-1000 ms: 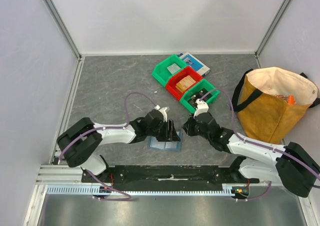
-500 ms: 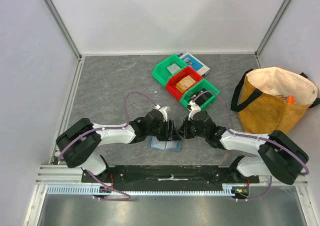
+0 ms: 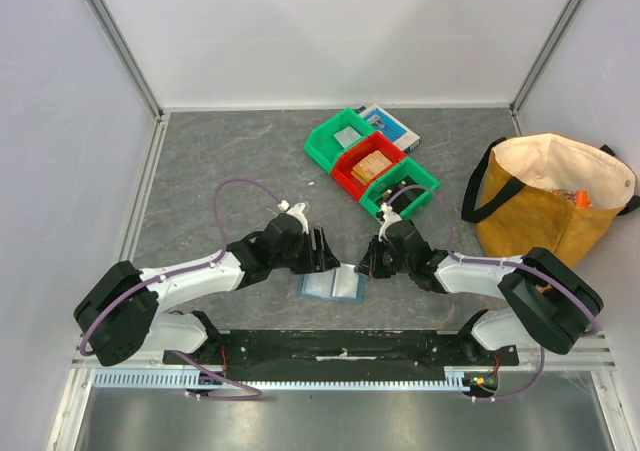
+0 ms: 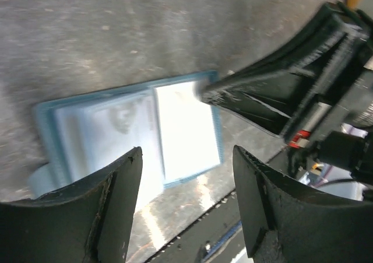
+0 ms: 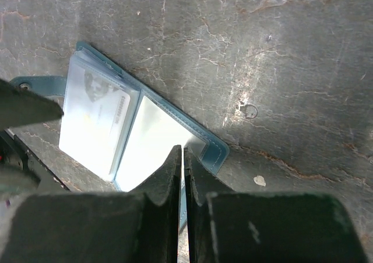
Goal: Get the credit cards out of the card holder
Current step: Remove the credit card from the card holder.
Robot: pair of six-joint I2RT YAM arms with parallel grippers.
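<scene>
1 grey tabletop (image 3: 230, 161): bears everything listed below; mottled and scuffed.
1 tan tote bag (image 3: 540, 233): stands at the right side, mouth open, well apart from the work.
3 bins (image 3: 343, 176): green, red, green in a diagonal row toward the back, well apart from the holder; contents too small to name.
1 blue-and-white box (image 3: 398, 127): lies flat behind the bins, partly hidden by the far green 1.
Left gripper (image 4: 186, 153): spread wide, holding nothing; hovers above the holder, 1 finger across it and 1 just past its edge in the wrist view.
Right gripper (image 5: 181, 152): pinched almost together, only a hairline slit between the fingers; tips down at the edge of the holder's nearer half; hold on a card edge or sleeve lip impossible to tell.
Card holder (image 3: 332, 286): lies opened flat near the front edge of the table, between the 2 grippers, both halves face up, strap tab poking out at 1 side.
Credit cards (image 5: 96, 120): tucked inside the clear pockets, not yet out; 1 with a faint portrait on the half away from the right gripper, a pale glossy face on the other half.
Handling: probably light, thin, stiff cards, slick against the glossy plastic; soft, floppy holder, likely to lift or slide along with a pulled card.
Where to hold: best judged as the exposed short edge of a card at the pocket mouth for the pinch, with the free gripper pressing down the opposite half or the spine.
</scene>
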